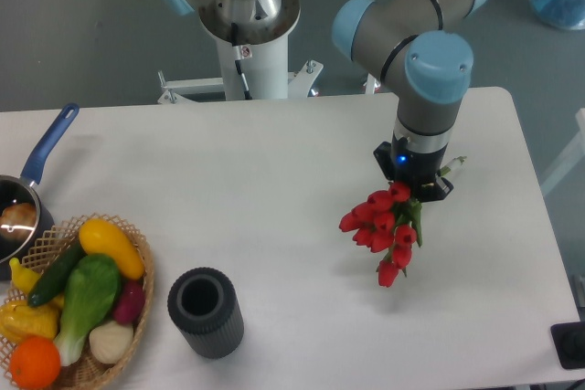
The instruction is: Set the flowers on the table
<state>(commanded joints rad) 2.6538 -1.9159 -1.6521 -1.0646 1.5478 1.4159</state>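
A bunch of red tulips (pixel 382 228) with green stems hangs from my gripper (pixel 413 191) at the right middle of the white table (pixel 274 189). The blooms point down and left, close above or touching the tabletop; I cannot tell which. The stem ends stick out to the right of the gripper. The fingers are hidden under the wrist and behind the flowers, closed on the stems.
A dark grey ribbed cylinder vase (pixel 206 311) stands at the front left of the middle. A wicker basket (pixel 137 308) of vegetables and fruit sits at the front left corner. A blue-handled pot (pixel 27 198) is at the left edge.
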